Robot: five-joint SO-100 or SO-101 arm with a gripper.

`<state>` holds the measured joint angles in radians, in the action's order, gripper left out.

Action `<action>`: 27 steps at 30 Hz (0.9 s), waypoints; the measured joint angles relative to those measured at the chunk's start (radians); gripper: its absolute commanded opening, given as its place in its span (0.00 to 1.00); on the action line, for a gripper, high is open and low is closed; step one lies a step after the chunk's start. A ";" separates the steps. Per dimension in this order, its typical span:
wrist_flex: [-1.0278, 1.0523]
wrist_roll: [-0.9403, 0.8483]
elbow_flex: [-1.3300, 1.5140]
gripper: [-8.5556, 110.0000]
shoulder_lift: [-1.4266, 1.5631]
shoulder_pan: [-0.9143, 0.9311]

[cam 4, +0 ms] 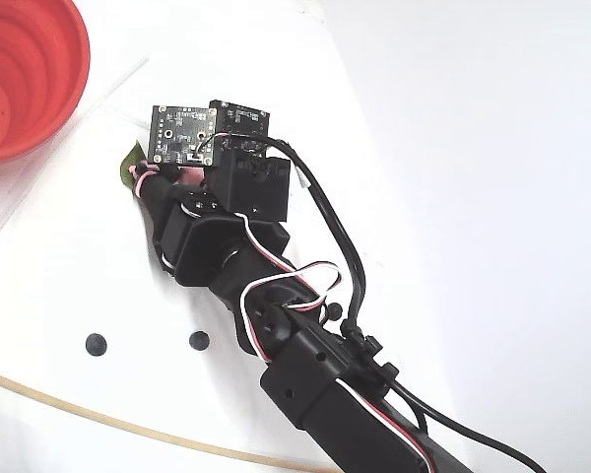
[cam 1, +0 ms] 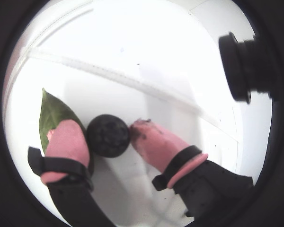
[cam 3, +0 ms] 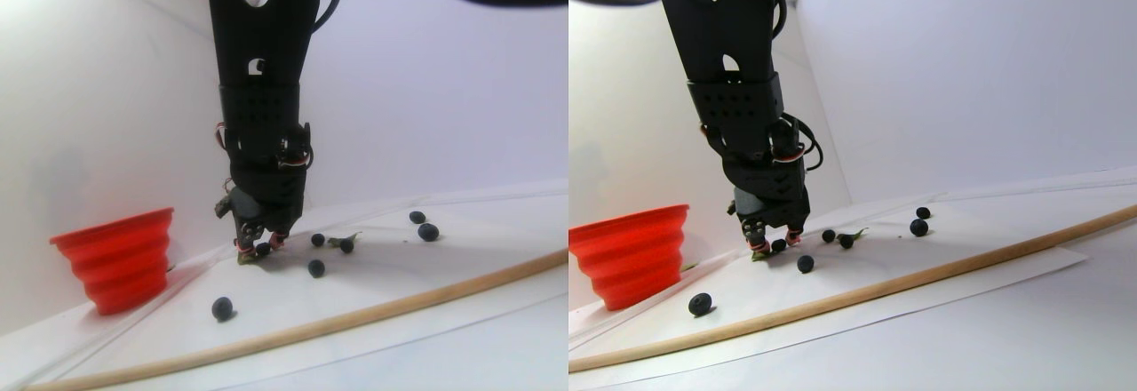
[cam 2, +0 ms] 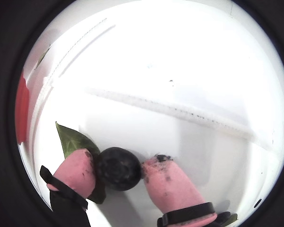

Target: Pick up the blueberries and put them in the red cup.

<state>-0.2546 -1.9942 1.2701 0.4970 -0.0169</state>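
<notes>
One of the blueberries (cam 1: 108, 135) (cam 2: 119, 168) sits squeezed between my two pink fingertips, touching both, and rests low on the white sheet. My gripper (cam 1: 105, 134) (cam 2: 118, 166) (cam 3: 258, 247) is shut on it. A green leaf (cam 1: 52, 116) (cam 2: 75, 141) lies under and behind the left finger in both wrist views. The red cup (cam 3: 120, 258) (cam 4: 25, 69) stands to the left of the gripper in the stereo pair view, a short way off. Several other blueberries (cam 3: 316, 268) lie loose on the sheet around and to the right of the gripper.
A thin wooden rod (cam 3: 355, 320) (cam 4: 128, 424) runs along the front of the sheet. Two loose berries (cam 4: 96, 344) (cam 4: 199, 340) lie beside the arm. White walls close in behind and to the left. A second camera module (cam 1: 246, 66) sticks out at the upper right.
</notes>
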 measured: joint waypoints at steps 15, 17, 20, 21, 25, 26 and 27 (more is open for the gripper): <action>0.000 0.000 0.002 0.19 0.000 0.000; -0.002 0.000 0.009 0.19 0.002 0.000; -0.002 0.000 0.029 0.19 0.012 0.000; -0.002 0.000 0.037 0.19 0.018 0.000; -0.002 0.012 0.075 0.19 0.046 0.000; -0.002 0.017 0.086 0.19 0.051 0.000; -0.002 0.020 0.097 0.19 0.058 0.000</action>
<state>-0.2562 -1.9742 1.3668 0.5553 -0.0169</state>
